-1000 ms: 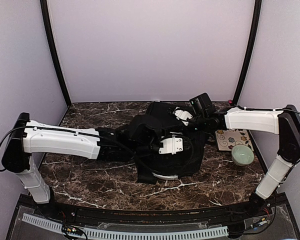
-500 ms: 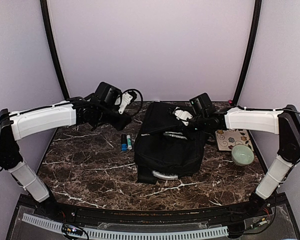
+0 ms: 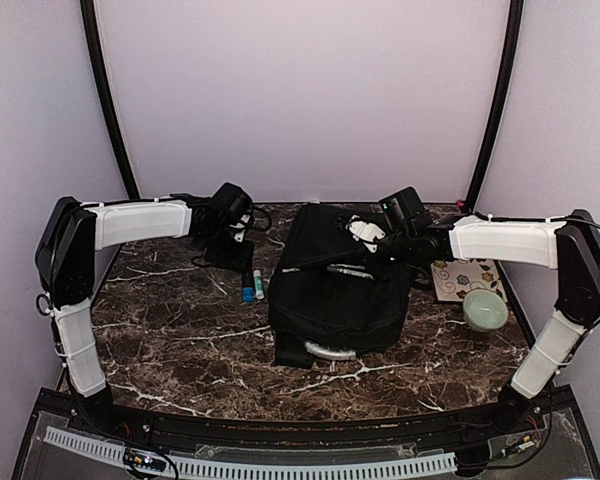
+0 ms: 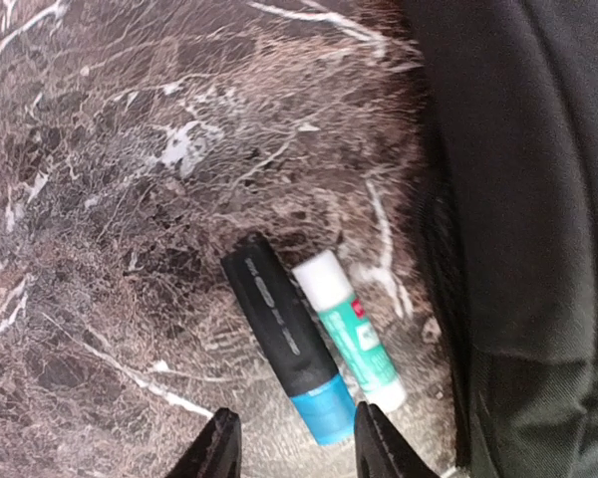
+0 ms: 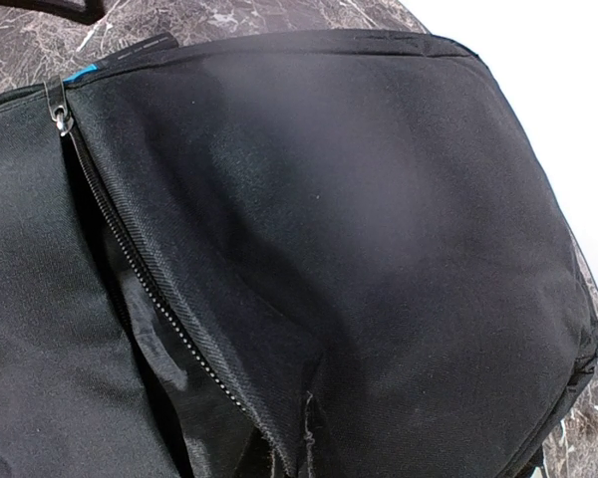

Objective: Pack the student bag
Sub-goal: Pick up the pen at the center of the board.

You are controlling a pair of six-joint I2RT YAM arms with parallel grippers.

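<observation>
Now: one student bag (image 3: 330,290), one marker (image 4: 284,334); left end effector (image 4: 291,443) spread, right end effector (image 3: 365,238) pinching bag.

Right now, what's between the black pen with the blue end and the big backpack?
A white-and-green glue stick, right beside the pen, then a strip of bare marble before the backpack. The left wrist view shows it best.

You get bright, even light; the student bag (image 3: 330,285) casts a soft shadow, and close up its fabric looks hazy.
</observation>
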